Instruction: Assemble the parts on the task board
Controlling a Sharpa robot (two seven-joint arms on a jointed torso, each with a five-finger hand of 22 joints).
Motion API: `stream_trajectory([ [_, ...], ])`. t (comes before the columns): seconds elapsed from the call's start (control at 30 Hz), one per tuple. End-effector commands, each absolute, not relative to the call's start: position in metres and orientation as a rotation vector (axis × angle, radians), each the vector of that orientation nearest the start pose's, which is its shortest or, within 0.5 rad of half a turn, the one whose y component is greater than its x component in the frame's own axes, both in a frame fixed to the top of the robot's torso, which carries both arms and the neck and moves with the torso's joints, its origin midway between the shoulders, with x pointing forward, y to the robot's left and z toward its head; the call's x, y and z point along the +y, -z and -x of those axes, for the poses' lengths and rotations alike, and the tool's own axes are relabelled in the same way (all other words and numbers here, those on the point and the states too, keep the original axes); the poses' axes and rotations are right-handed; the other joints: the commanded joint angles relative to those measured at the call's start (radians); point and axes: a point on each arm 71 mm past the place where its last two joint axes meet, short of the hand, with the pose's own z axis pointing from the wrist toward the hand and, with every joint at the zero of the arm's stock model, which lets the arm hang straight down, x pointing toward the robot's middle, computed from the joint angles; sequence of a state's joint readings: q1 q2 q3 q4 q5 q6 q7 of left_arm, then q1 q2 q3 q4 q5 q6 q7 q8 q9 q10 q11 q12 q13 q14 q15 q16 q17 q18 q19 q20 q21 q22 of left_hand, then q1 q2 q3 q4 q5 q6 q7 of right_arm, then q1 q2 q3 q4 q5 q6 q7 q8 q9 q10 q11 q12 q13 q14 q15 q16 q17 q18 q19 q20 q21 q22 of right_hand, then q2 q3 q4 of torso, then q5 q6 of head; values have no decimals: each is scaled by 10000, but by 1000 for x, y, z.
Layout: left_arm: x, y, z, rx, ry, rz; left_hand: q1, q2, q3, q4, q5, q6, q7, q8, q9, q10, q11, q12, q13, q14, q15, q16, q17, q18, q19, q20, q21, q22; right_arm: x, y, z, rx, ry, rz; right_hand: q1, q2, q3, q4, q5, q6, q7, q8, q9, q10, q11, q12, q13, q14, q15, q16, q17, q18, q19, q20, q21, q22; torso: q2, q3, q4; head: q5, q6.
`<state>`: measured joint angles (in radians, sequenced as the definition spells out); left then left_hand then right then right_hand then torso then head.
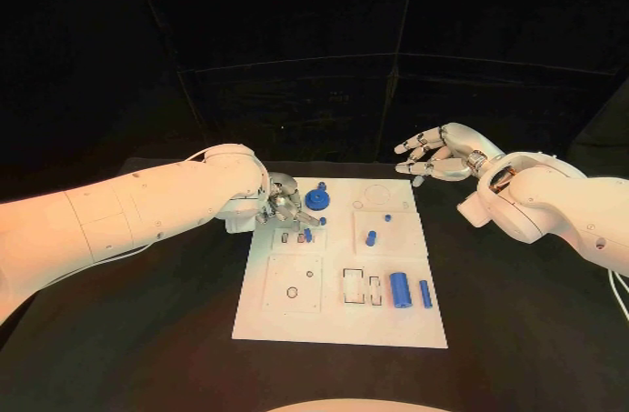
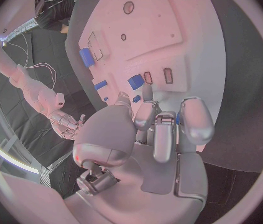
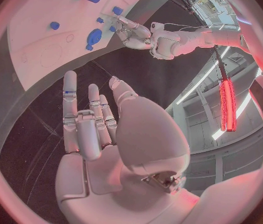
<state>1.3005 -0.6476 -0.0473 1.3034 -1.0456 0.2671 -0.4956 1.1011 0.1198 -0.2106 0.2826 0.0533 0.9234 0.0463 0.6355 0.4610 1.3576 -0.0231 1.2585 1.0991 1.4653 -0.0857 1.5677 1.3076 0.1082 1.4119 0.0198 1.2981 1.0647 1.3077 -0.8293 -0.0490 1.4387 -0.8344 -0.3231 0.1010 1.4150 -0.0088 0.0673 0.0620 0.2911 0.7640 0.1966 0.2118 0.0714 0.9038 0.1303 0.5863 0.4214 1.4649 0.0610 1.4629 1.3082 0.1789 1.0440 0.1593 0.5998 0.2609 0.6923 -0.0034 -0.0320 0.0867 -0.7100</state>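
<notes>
White task board [image 1: 344, 316] lay mid-table w/ blue parts [image 1: 398, 290] scattered on it; left hand [image 1: 286, 208] hovered over board's far-left corner, fingers curled near a small blue part, grasp unclear; right hand [image 1: 441, 153] spread, holding nothing, off beyond far edge; likely picking step; next needs a firm pinch.

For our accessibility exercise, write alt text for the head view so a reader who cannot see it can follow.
The robot's left hand works over the far left part of the white task board on a black table, among small blue parts. The right hand hovers open beyond the board's far right corner, holding nothing. Two blue cylinders lie near the board's right edge.
</notes>
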Motion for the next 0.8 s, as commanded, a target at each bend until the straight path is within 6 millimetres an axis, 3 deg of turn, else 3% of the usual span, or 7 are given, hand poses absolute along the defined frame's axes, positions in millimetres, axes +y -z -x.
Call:
stream_trajectory([
  [0.03,176,198,-525,23829,3881,624,134,2,12,-53,-4,-88,13,69,21,-71,-18,-44,-12,1055,-13,31,2632,-138,-53,13,-8,0,-219,135,-519,16024,-10217,-3334,56,-47,68,29,11,-96,226,38,-11,-42,70,-14,-102,-182,43,-399,1717,31,53,33,-117,-75,-9,2,20,-7,-8],
  [0.3,171,200,-526,23995,3784,388,178,25,18,-71,-4,-112,16,93,46,-75,-15,-42,-10,1055,-10,31,2632,-134,-65,17,-15,-14,-220,136,-520,16093,-10185,-3348,84,-87,105,45,18,-188,225,149,-5,-115,66,153,-356,-893,17,-1803,1048,31,203,12,-370,-240,0,-5,-10,8,11],
  [0.53,168,200,-526,24096,3761,253,205,42,23,-82,-4,-128,18,107,62,-90,-14,-58,-35,1055,-8,31,2632,-130,-77,19,-25,-31,-218,136,-521,16121,-10194,-3293,96,-101,132,53,29,-255,215,271,-7,-167,51,333,-592,-1389,-18,-3307,395,30,332,-18,-540,-348,-3,-4,2,-3,-10],
  [0.57,168,200,-526,24100,3762,246,211,45,24,-84,-4,-131,18,109,65,-94,-13,-62,-41,1055,-7,31,2632,-129,-79,20,-27,-36,-218,136,-521,16123,-10194,-3290,101,-52,176,80,37,-270,225,294,-8,-178,-4,378,-634,-3107,-34,-7002,-1650,20,349,-32,-572,-366,-3,-3,2,-4,-13],
  [0.6,168,200,-526,24106,3763,234,232,57,29,-94,-3,-142,19,119,75,-102,-11,-69,-50,1055,-6,31,2632,-127,-87,22,-34,-48,-218,136,-521,16124,-10195,-3286,106,-22,247,130,53,-292,209,316,-9,-229,31,415,-687,-3916,-77,-9100,-3088,-19,370,-16,-611,-388,-1,-5,3,-5,-15],
  [0.67,167,200,-526,24103,3771,224,246,66,33,-100,-3,-149,20,125,83,-103,-11,-67,-49,1055,-5,31,2632,-126,-90,23,-36,-50,-218,136,-521,16126,-10195,-3283,94,-94,250,136,39,-320,194,388,-10,-241,19,542,-794,-2802,-142,-9841,-4171,-30,422,-28,-674,-424,1,-4,3,-5,-20],
  [0.8,164,199,-526,23992,3850,260,374,129,76,-169,-1,-191,23,175,135,-112,-7,-67,-51,1055,-1,31,2632,-125,-103,29,-31,-39,-217,136,-521,16135,-10209,-3267,105,-150,250,115,38,-352,174,457,-14,-274,14,634,-917,-2460,-104,-10315,-4726,30,462,-89,-729,-454,0,-4,-2,6,-37],
])
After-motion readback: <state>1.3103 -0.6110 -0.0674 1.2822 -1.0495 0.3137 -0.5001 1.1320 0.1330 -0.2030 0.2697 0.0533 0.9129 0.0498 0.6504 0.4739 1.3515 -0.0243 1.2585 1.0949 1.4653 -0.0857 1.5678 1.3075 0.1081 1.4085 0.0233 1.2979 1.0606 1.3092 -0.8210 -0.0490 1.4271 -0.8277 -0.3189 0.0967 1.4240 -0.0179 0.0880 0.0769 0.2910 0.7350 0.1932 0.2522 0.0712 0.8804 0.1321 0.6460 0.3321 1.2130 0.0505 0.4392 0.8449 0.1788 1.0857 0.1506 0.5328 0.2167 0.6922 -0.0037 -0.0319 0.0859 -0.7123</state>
